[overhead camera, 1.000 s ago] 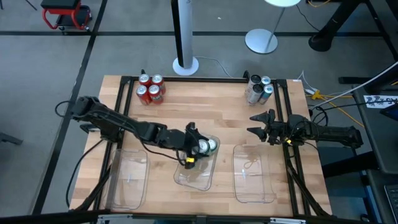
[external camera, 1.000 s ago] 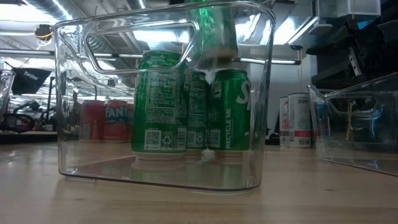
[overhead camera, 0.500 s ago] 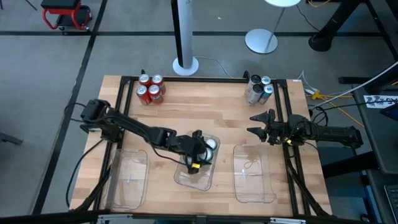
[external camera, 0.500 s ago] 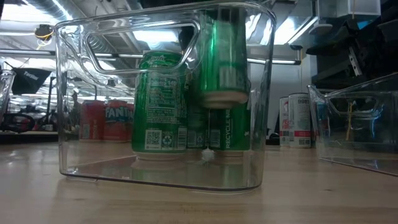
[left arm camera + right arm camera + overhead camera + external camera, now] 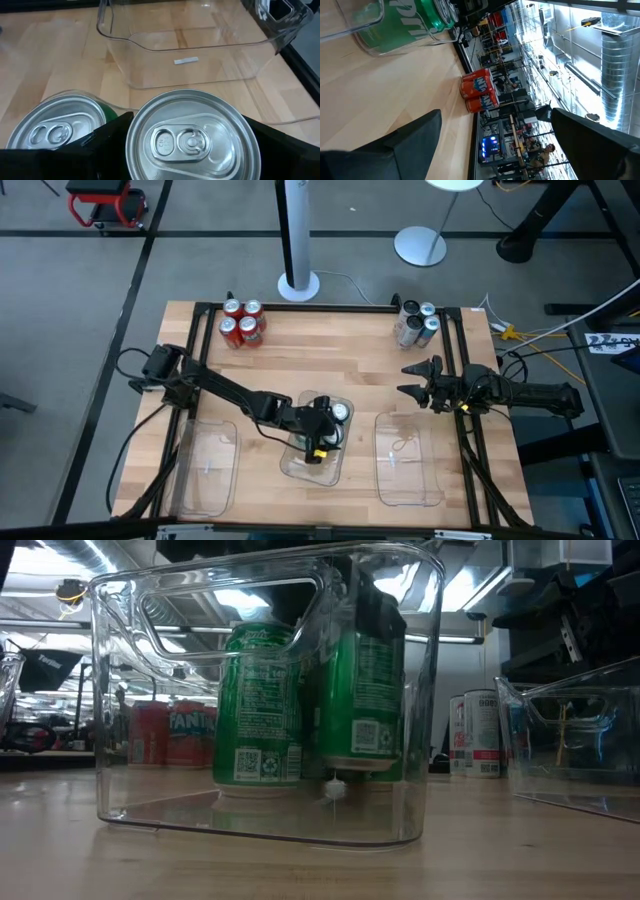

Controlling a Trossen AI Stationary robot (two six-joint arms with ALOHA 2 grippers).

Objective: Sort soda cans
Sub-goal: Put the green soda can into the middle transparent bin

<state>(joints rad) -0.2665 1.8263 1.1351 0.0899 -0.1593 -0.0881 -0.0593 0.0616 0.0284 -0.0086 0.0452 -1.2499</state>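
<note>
A green soda can (image 5: 360,700) hangs inside the middle clear tray (image 5: 300,463), held by my left gripper (image 5: 318,430), which reaches in from the table's left. In the left wrist view its silver top (image 5: 192,140) sits between my fingers. Other green cans (image 5: 258,705) stand on the tray's floor right beside it; one top (image 5: 55,135) shows in the wrist view. Red cans (image 5: 242,323) stand at the far left and silver-grey cans (image 5: 417,323) at the far right. My right gripper (image 5: 410,378) hovers open by the right edge. My left gripper pinches the green can's upper wall (image 5: 134,152), just under the rim, between its two fingers (image 5: 107,145), one on each side. The fingers come slanting down from the table's left. The can hangs upright inside the tray, its base (image 5: 358,764) a little above the floor.
An empty clear tray (image 5: 208,465) lies near the front left. Another (image 5: 408,458), with a thin loop of cord in it, lies near the front right. Black frame rails (image 5: 470,450) run along the table's sides. Bare wood lies between the can groups.
My left gripper has gone down into the middle tray and a little toward the near edge, tipping further downward. The green can has come down with it, upright, from the tray's rim to just above its floor.
</note>
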